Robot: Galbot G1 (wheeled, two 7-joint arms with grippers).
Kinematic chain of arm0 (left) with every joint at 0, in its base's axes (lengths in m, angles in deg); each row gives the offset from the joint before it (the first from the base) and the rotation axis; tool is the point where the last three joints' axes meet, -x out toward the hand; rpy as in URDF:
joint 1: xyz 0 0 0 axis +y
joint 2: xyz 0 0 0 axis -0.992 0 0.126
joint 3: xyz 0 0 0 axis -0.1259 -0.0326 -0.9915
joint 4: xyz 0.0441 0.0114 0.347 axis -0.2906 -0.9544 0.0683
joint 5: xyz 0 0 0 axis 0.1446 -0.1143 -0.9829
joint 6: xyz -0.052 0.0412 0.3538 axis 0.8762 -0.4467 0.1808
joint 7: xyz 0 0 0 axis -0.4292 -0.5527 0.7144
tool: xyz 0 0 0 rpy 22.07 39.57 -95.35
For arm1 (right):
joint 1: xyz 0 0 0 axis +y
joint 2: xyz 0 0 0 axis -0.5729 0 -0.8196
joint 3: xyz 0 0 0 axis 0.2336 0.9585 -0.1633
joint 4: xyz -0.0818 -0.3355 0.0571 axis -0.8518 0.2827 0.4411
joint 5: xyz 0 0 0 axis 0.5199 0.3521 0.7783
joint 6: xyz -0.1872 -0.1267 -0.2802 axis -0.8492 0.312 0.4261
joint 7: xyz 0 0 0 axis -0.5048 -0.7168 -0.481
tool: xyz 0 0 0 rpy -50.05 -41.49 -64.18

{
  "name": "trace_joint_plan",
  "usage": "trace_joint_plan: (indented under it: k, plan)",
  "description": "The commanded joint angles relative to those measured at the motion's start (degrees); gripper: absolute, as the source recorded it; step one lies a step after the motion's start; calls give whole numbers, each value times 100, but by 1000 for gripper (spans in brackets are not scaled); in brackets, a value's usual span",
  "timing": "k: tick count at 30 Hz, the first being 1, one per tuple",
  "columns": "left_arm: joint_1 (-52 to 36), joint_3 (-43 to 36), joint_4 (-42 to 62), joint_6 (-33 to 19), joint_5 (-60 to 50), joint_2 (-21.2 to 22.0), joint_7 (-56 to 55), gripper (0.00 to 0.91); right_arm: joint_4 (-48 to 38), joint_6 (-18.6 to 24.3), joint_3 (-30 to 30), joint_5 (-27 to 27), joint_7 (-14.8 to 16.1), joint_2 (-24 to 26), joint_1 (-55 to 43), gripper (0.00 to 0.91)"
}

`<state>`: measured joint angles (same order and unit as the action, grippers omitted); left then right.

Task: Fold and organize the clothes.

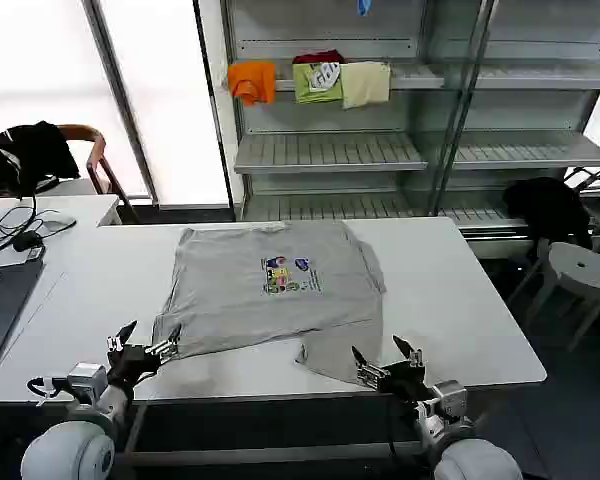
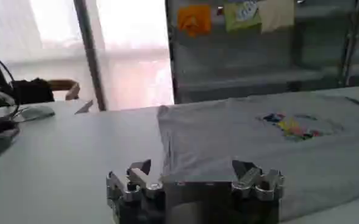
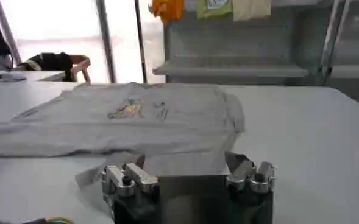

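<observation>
The shirt (image 1: 270,288) lies spread on the surface (image 1: 450,300). Left hand (image 1: 143,350) and right hand (image 1: 388,364) hover at its near edge, fingers apart, gripping nothing.

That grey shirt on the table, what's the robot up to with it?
The grey shirt lies spread on the white table, partly folded, with its printed chest facing up. The robot has both arms at the near edge of the table: the left gripper is open at the shirt's near left corner, and the right gripper is open by the flap at the near right. Neither is holding the cloth yet. It looks set to fold it.
</observation>
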<state>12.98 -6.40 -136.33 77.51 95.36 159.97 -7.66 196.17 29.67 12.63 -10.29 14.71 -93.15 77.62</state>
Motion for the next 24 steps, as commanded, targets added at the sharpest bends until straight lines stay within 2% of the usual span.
trace_joint_plan:
  k: [1, 13, 15, 16, 18, 19, 20, 21, 22, 24]
  plan:
    - [234, 12, -20, 4, -5, -13, -70, 907, 77, -2, 16, -30, 4, 24, 186, 907]
    - [153, -32, 315, -31, -72, 112, -72, 907, -304, 13, 40, 32, -126, -118, 85, 907]
    - [139, -18, 366, -53, -63, 103, -72, 786, -350, 14, 67, 40, -136, -163, 39, 907]
    - [138, -16, 405, -73, -58, 98, -71, 675, -361, 14, 75, 46, -137, -176, 21, 907]
    - [134, -17, 446, -138, -57, 91, -68, 574, -391, 12, 98, 83, -133, -212, -21, 856]
    - [130, -19, 466, -143, -50, 90, -63, 474, -410, 7, 116, 108, -133, -228, -49, 786]
    - [122, -22, 484, -151, -50, 92, -63, 423, -418, 6, 124, 124, -130, -235, -58, 736]
    - [106, -28, 516, -168, -50, 100, -62, 403, -439, 4, 141, 150, -122, -247, -77, 615]
    - [92, -34, 554, -176, -51, 106, -59, 353, -459, 5, 150, 165, -113, -254, -85, 443]
    - [69, -43, 617, -203, -52, 113, -50, 322, -499, 7, 169, 203, -89, -275, -93, 232]
